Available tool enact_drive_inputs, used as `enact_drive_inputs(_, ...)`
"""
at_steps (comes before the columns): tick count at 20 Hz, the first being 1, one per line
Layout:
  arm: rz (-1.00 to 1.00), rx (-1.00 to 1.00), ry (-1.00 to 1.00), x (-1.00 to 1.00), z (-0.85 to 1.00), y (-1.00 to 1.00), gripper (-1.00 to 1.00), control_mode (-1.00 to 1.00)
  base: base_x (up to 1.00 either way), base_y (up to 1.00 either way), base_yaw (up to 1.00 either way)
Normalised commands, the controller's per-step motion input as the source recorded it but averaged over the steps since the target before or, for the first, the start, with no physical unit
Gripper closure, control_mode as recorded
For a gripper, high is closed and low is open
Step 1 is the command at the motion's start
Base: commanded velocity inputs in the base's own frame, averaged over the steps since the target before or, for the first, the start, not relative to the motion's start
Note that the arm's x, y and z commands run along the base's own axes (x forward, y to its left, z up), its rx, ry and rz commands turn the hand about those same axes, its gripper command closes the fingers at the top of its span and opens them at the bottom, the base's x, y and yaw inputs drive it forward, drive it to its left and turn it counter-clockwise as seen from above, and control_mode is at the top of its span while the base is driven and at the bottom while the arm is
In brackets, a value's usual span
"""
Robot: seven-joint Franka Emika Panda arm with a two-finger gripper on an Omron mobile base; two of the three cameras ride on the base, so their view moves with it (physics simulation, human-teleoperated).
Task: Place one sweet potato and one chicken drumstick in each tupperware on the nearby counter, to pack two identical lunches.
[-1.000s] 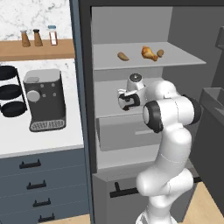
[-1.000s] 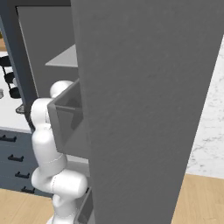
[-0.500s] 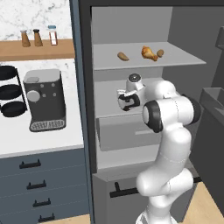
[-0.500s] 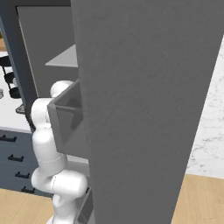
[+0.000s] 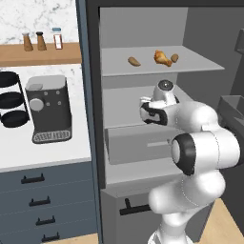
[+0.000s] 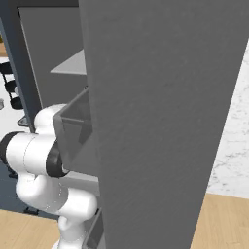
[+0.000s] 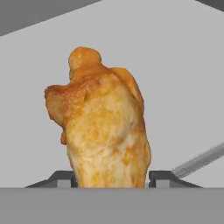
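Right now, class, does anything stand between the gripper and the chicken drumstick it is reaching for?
Nothing visible does. In the hand view the chicken drumstick shows between the fingertips, still out on the shelf beyond the gripper.

My arm rises from the base, bends at a dark elbow joint and reaches forward at mid height, the wrist turned toward the fridge interior. In the hand view my fingers (image 7: 61, 178) stand part-closed, one on each side of a drumstick (image 7: 103, 127) still beyond them.
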Motion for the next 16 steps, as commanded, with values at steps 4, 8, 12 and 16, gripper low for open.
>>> enact_drive_inputs(4,0.0,0.06,-0.02,-1.0,0.99,-0.58,1.0,-1.0,0.0,0.0,0.0)
enact_drive_inputs(8,0.0,0.05,0.0,-1.0,0.84,-0.63,1.0,-1.0,0.0,0.0,0.0)
enact_drive_inputs(12,0.0,0.0,0.03,-1.0,0.53,-0.48,1.0,-1.0,0.0,0.0,0.0)
enact_drive_inputs(16,0.03,-0.01,0.24,-1.0,0.24,-0.19,1.0,-1.0,0.0,0.0,0.0)
